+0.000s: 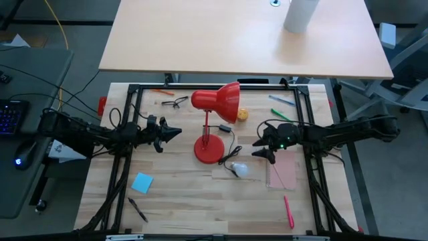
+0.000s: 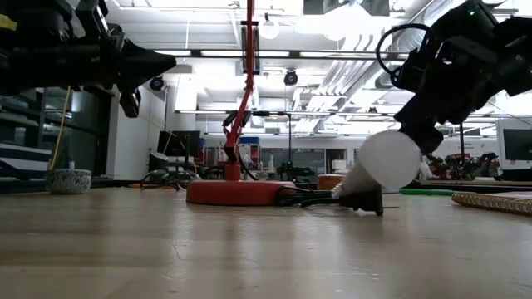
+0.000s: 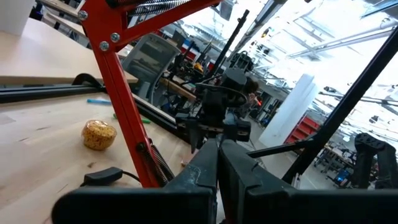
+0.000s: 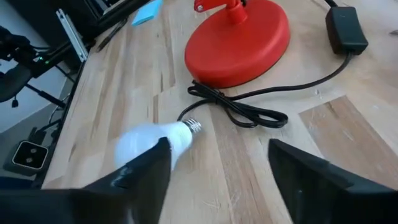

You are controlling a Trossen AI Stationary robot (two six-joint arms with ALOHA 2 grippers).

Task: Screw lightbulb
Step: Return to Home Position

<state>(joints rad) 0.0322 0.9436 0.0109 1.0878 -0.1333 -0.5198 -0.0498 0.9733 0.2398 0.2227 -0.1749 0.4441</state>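
Observation:
The white lightbulb lies on its side on the table, just near of the red lamp's round base. Its screw base points toward the lamp's black cord. The bulb also shows in the low view. The lamp's shade faces the table's right. My right gripper is open, above and to the right of the bulb, its fingers apart over the table and touching nothing. My left gripper is shut and empty, left of the lamp's arm.
A small yellow-orange round object lies behind the lamp. A pink notebook and a red pen lie at the right. A blue note and a black pen lie near left, glasses far left.

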